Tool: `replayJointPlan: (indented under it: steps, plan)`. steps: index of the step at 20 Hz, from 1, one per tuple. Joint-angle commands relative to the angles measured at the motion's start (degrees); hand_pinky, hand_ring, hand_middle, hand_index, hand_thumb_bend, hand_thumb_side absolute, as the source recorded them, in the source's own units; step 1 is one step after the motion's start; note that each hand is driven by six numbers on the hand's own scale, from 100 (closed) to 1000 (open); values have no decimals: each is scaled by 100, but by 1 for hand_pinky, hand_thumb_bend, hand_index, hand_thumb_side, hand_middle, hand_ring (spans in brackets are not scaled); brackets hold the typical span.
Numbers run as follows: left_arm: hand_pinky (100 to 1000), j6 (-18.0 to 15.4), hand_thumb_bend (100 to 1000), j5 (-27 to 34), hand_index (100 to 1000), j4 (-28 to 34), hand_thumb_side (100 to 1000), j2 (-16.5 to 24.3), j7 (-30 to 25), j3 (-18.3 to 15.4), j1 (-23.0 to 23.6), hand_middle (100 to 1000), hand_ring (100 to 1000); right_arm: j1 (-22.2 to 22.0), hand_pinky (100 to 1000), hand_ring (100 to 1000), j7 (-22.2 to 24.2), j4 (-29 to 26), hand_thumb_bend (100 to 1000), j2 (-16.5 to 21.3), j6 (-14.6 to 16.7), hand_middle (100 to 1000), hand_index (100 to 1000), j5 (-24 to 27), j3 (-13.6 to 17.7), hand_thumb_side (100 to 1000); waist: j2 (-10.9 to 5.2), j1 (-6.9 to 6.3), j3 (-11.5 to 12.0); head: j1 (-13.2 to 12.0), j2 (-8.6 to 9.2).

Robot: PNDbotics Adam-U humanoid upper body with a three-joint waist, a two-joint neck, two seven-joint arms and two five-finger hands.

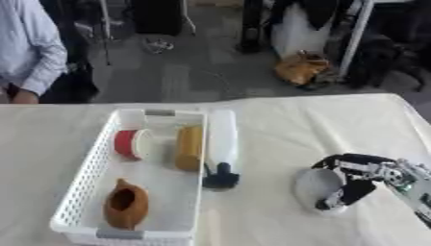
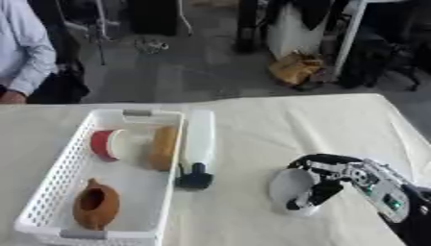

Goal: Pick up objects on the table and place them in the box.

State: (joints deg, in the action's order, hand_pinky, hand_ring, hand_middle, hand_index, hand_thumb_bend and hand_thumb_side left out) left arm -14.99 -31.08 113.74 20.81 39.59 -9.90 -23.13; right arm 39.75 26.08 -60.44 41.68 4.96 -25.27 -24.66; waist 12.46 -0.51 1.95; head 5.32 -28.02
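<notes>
White round object in right hand, no legible writing.

A table covered with a cream cloth fills the lower part of both views; its far edge runs across the middle of the picture, with grey floor beyond. On its left part stands a white slotted basket, long side running away from the camera; a white bottle with a black cap lies along the basket's right rim, cap towards the near edge, though whether it rests on the cloth or on the rim cannot be told; to the right, well apart from the basket, a pale round dish lies on the cloth, with the robot's right hand curled around it.
</notes>
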Motion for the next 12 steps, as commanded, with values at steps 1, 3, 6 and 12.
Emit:
replayJointPlan:
  steps: [1, 3, 6, 12]
  plan:
    - [1000, 12, 100, 32, 889, 85, 1000, 52, 11, -53, -54, 860, 967, 24, 481, 853, -13, 8, 578, 193, -10, 904, 905, 37, -13, 485, -62, -3, 4, 17, 35]
    - [1000, 12, 100, 33, 889, 85, 1000, 53, 10, -54, -53, 860, 967, 25, 481, 851, -16, 18, 577, 191, -1, 902, 903, 36, -13, 484, -61, -3, 4, 18, 35]
    - [1000, 11, 100, 34, 889, 85, 1000, 55, 11, -56, -55, 860, 967, 28, 474, 838, -11, 36, 567, 188, 8, 895, 891, 46, -14, 483, -61, -5, 3, 21, 27]
    - [1000, 12, 100, 31, 889, 85, 1000, 66, 10, -56, -62, 860, 967, 44, 463, 821, -33, 31, 544, 204, 27, 877, 869, 58, -16, 489, -62, -3, -4, 14, 13]
